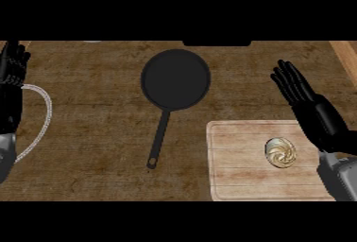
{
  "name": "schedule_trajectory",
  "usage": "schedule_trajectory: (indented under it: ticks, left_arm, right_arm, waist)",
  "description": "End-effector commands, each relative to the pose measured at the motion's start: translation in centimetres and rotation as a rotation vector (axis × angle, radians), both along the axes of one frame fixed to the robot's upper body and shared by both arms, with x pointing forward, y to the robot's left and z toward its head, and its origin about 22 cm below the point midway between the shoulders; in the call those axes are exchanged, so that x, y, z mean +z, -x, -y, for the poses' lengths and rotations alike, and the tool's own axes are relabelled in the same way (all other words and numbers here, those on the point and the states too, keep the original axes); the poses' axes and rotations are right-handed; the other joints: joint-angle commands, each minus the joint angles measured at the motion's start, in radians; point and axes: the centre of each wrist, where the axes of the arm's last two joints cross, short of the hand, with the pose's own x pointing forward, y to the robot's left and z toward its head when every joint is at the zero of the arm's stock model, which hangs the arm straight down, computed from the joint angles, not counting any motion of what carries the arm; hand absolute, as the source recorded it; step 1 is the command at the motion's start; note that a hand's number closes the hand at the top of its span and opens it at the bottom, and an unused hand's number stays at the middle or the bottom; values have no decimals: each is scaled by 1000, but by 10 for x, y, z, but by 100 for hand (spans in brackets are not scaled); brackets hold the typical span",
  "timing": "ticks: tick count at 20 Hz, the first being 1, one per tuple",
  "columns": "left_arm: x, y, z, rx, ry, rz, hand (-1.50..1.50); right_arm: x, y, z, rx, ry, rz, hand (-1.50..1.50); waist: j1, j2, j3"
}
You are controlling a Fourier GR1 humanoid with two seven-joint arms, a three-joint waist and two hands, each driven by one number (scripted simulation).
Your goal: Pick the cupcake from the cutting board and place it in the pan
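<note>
Brown, worn-looking wood makes up the bench (pixel 90 142), which fills the view from side to side. On it, right and near, lies a pale rectangular wooden cutting board (pixel 241 165), its near edge close to the lower limit of the view. The small round cupcake with a cream swirl on top (pixel 280 152) sits on the right half of that board, well inside its edges, with bare board to its left.

Left of the board and farther away lies a black round frying pan (pixel 175 78), its bowl holding nothing. Its long thin black handle (pixel 159 137) runs toward the near side and ends well left of the board's left edge. Open bench lies between the handle and the board, and a wider stretch lies left of the pan.

The right hand (pixel 307 101) stands over the board's far right corner, fingers straight and together, pointing away, holding nothing; it is apart from the cupcake. The left hand (pixel 10 71) rests at the left edge of the view, fingers straight and up, with a thin pale cord loop (pixel 46 106) beside it.
</note>
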Motion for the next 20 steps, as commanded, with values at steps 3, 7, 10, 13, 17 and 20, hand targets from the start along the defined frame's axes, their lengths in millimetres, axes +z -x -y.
schedule_trajectory:
  ticks: [3, 7, 10, 13, 17, 20]
  left_arm:
    - [-52, 27, -11, 57, -4, -244, 0]
    - [-92, 52, -13, 93, 32, -432, 0]
    - [-115, 74, -12, 124, 82, -532, 0]
    - [-127, 86, 5, 83, 73, -565, 0]
    - [-124, 87, 19, 31, 62, -557, 0]
    - [-106, 84, 22, -7, 50, -555, 0]
  right_arm:
    - [-14, 8, 31, -533, -186, 79, -150]
    - [-54, 50, 120, -997, 173, -79, -150]
    - [-95, 75, 94, -1430, -349, -193, -150]
    - [-131, 119, 67, -1606, -295, -309, -150]
    - [-150, 186, 43, -1617, -1, -397, -150]
    - [-128, 203, 24, -1606, 40, -404, -150]
  waist:
    - [-41, -39, 11]
    - [-118, 7, -12]
    - [-162, -50, 13]
    - [-107, -50, 7]
    - [-54, -40, 3]
    - [-13, -36, 4]
